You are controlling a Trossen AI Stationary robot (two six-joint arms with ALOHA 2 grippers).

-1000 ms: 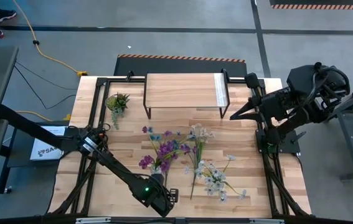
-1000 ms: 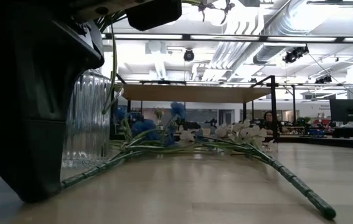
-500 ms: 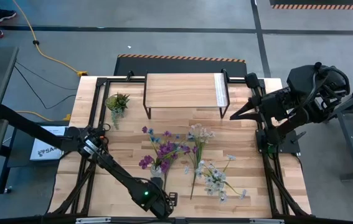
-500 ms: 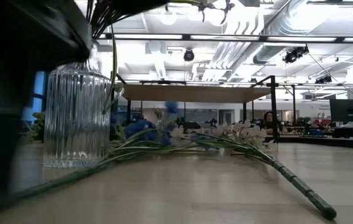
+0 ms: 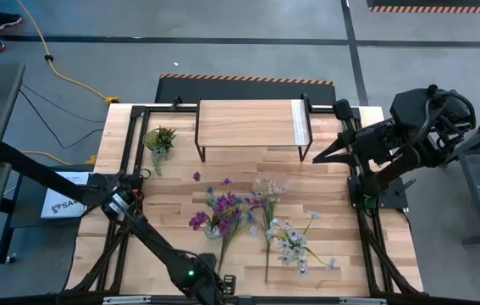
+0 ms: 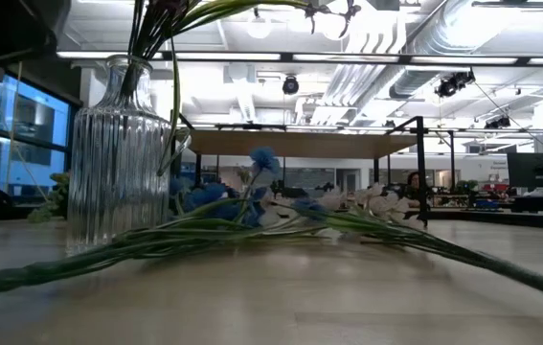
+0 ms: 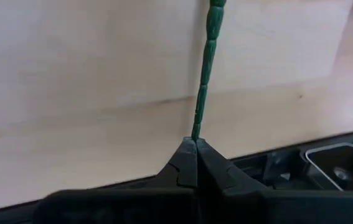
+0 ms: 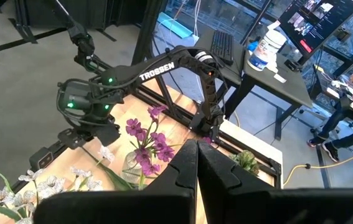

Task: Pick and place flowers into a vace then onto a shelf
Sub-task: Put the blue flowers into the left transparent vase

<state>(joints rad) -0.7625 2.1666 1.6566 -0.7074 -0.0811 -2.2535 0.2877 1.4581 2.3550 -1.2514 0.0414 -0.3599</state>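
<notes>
A ribbed glass vase stands near the table's near edge with purple flowers in it. A blue spray and two white sprays lie flat on the table beside it. My left gripper is low at the near edge, shut on a green stem. My right gripper waits shut and empty at the table's far right. The shelf stands at the far edge on its black legs. My left gripper pinches the near end of a long green stem between its two fingertips. The fingers lie along the stem, which runs straight away from them. It lies low over the tabletop toward the blue blossoms.
A small green potted plant stands at the far left, beside the shelf. The white sprays' stems reach toward the near edge, right of the vase. Bare wood lies left of the vase. My left arm crosses the table's near left part.
My left gripper has moved toward the table's near edge and slightly left, out of the low view's foreground, staying shut. The held stem has slid along the table with it, and the blue blossoms and the far white spray have shifted toward the near edge. The vase has stayed put.
</notes>
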